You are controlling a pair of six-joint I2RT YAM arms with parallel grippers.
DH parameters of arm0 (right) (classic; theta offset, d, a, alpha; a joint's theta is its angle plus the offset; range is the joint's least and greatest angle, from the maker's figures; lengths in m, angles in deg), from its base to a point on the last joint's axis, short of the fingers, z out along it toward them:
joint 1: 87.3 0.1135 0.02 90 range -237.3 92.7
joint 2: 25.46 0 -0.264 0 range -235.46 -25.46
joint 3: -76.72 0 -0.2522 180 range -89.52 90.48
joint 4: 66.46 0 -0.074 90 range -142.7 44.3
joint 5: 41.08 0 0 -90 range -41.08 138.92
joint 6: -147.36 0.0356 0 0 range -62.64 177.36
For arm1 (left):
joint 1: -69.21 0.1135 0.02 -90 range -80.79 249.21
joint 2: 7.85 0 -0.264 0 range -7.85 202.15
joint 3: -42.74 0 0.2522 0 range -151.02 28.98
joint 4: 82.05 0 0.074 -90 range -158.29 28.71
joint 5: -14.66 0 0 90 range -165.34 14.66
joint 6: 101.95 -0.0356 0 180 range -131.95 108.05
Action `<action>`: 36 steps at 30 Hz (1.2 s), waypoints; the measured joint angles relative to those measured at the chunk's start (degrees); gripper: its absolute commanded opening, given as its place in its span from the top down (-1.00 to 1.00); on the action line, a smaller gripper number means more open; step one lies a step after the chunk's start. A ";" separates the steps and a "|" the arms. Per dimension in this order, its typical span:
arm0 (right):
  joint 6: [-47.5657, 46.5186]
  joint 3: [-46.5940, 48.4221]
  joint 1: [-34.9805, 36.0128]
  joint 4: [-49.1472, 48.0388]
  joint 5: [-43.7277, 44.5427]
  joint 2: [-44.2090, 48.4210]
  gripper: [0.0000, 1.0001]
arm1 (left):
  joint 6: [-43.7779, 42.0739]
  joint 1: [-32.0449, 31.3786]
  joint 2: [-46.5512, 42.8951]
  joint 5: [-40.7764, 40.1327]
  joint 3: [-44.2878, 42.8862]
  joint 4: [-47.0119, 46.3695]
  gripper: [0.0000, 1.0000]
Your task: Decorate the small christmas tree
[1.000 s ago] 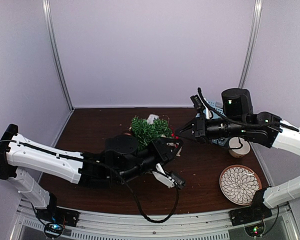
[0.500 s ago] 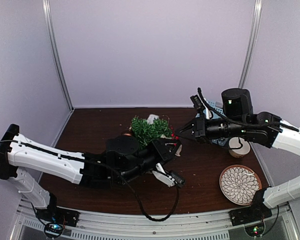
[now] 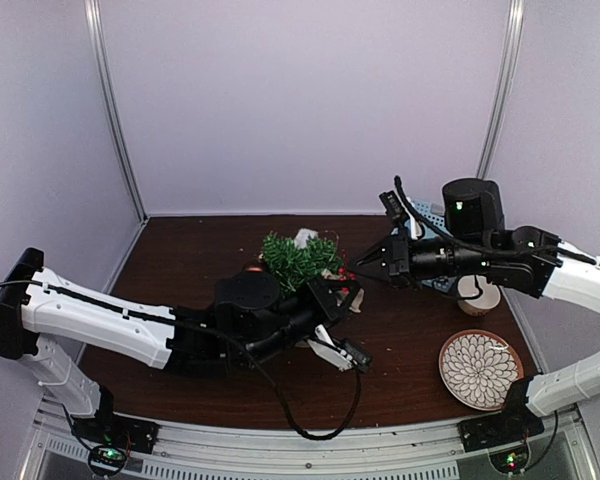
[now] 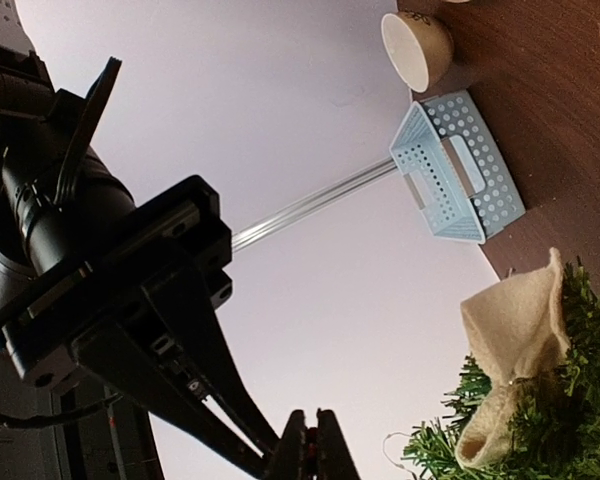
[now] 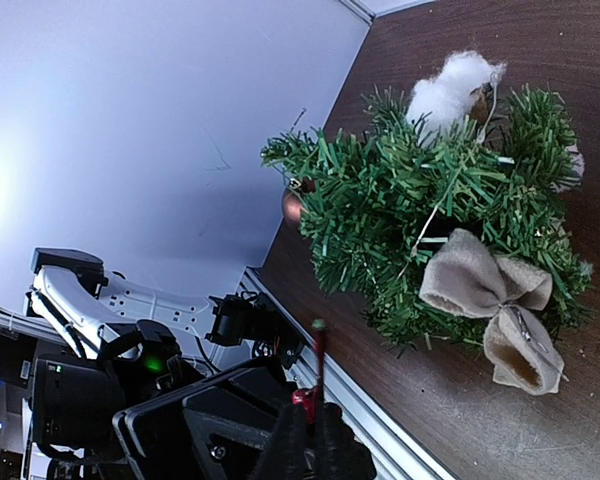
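Firmly closed, right hand (image 5: 308,420) pinches thin stem (image 5: 318,360).

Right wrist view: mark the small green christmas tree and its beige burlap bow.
Small green christmas tree (image 5: 380,220): right wrist view, needle branches.
Beige burlap bow (image 5: 500,296): right wrist view, its knot.

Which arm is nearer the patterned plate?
Right. The right arm has its lower link just beside the plate, on its right; the left arm ends well to the plate's left, by the tree.
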 measured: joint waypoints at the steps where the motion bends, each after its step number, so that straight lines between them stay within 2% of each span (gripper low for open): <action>1: 0.28 -0.13 0.00 -0.24 0.00 0.00 0.25 | 0.02 0.00 -0.02 0.13 0.02 -0.13 1.00; 4: -0.04 -0.22 -0.02 -0.70 0.07 0.02 -0.24 | 0.92 -0.04 -0.22 0.24 0.31 -0.22 1.00; 5: 0.17 -0.24 -0.04 -0.74 0.13 0.07 -0.34 | 1.46 -0.07 -0.44 0.31 0.57 -0.15 1.00; 10: -1.38 -0.26 -1.09 -0.50 2.03 1.90 -0.65 | 9.16 -0.46 -3.48 0.85 1.18 4.48 1.00; 14: -3.76 -0.24 -4.15 -0.31 3.91 5.44 -0.76 | 24.02 -0.20 -8.55 3.17 -1.14 14.80 1.00; 18: -6.29 -0.20 -7.98 0.42 5.40 8.46 -0.82 | 42.58 2.34 -12.98 8.15 -7.89 24.26 1.00; 22: -8.59 -0.20 -10.73 0.76 6.25 10.32 -0.98 | 61.75 9.09 -17.81 15.10 -11.98 29.07 1.00; 27: -10.91 -0.20 -11.45 1.66 6.49 10.40 -0.99 | 81.24 17.00 -19.69 21.44 -14.27 30.97 1.00; 31: -12.04 -0.20 -11.78 1.95 6.56 10.40 -0.99 | 93.20 20.70 -18.53 27.04 -15.37 32.46 1.00; 36: -12.57 -0.22 -12.17 1.97 6.54 10.19 -0.99 | 101.07 21.22 -15.47 31.80 -16.31 32.83 1.00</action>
